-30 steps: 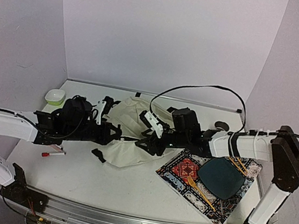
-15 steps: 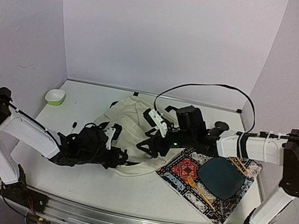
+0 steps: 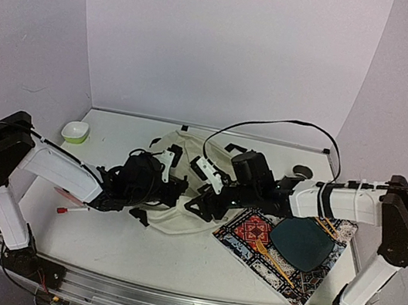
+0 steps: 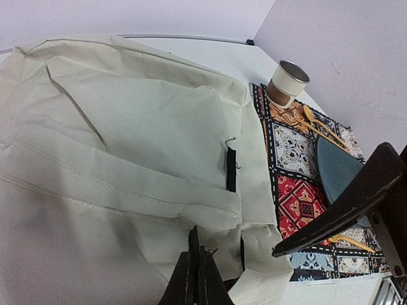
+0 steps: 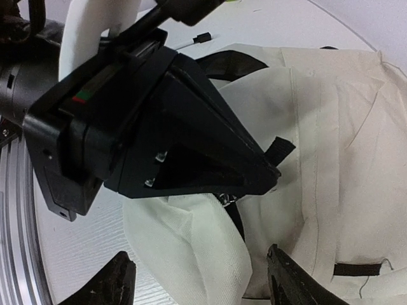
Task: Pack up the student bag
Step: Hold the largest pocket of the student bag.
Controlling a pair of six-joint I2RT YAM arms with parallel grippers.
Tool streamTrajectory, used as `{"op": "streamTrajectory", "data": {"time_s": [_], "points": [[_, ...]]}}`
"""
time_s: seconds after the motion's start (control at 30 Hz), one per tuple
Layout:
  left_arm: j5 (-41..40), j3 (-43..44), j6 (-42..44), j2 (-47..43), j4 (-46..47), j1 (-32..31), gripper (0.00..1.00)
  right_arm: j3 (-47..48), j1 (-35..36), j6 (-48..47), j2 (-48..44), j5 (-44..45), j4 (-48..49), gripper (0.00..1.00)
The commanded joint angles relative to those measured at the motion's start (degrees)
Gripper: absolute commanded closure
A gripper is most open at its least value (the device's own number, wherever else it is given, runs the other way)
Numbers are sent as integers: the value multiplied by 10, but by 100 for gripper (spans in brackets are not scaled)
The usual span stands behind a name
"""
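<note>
student bag (image 3: 183, 218): lying crumpled mid-table (image 3: 132, 254), right edge against patterned placemat (image 3: 253, 231) | left claw (image 4: 194, 240): jaws together, tips at a fabric fold below bag's black tab, can't tell if cloth is pinched | right claw (image 5: 200, 273): jaws wide apart, over a bunched fold of the bag, close beside left claw
</note>
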Motion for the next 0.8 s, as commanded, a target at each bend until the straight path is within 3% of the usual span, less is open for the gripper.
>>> {"op": "streamTrajectory", "data": {"time_s": [0.0,0.23,0.5,0.57,0.7,0.77], "points": [[7,11,18,-14,33,1,100,6,4,18,10,15,-6,29],[50,-57,-42,-82,33,0,100,9,8,-16,31,18,6,31],[91,-98,-91,-135,33,0,100,30,11,-38,72,-23,25,45],[94,-104,-99,-139,33,-1,100,31,12,-40,75,-31,29,53],[113,-125,-119,-148,32,-2,100,24,12,-52,70,-23,29,86],[106,-141,-127,-164,30,-2,100,13,11,-63,62,-2,28,97]]}}
